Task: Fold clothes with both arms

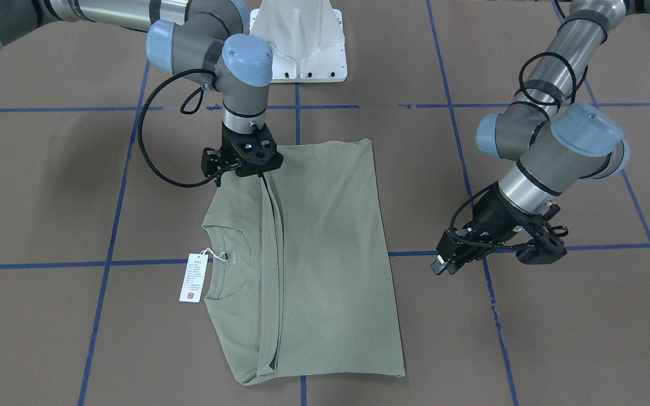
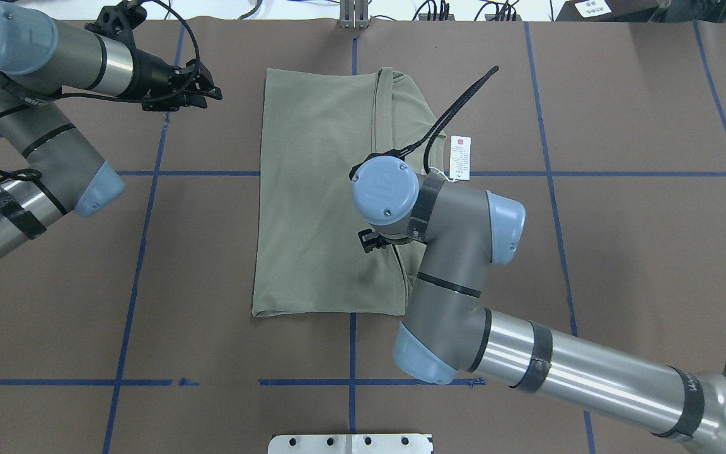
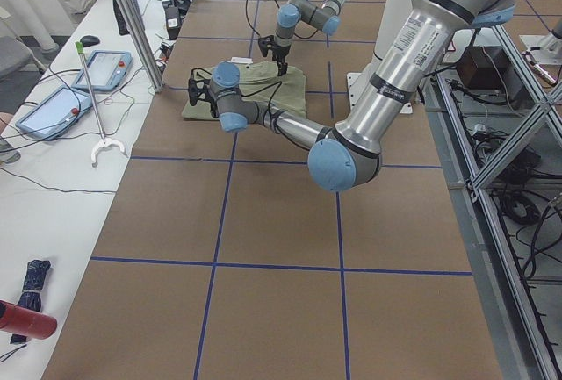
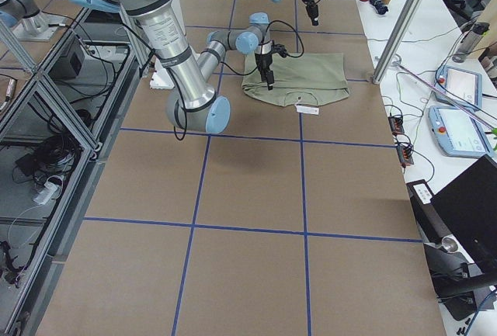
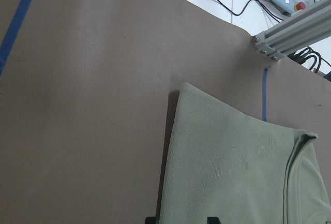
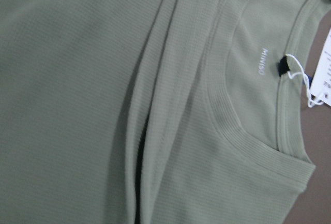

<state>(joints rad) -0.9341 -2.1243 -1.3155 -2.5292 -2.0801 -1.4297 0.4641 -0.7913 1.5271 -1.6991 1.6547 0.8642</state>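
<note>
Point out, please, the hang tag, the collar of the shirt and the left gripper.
hang tag point(image 1: 192, 277): front-facing view, middle of the white card.
collar point(image 6: 220, 105): right wrist view, on the ribbed band.
left gripper point(image 2: 215, 94): overhead view, between its fingertips.

The work surface is a brown table covering point(image 2: 640, 252) divided into a grid by blue tape lines point(image 2: 653, 174). A white pedestal base point(image 1: 301, 39) stands at its edge. Aluminium posts point(image 4: 404, 29) frame the cell. A white side bench point(image 3: 53, 161) carries teach pendants point(image 3: 104, 69) and cables.

Brown table point(image 1: 48, 338) with blue tape lines point(image 1: 48, 265); white pedestal base point(image 1: 302, 45)
</note>
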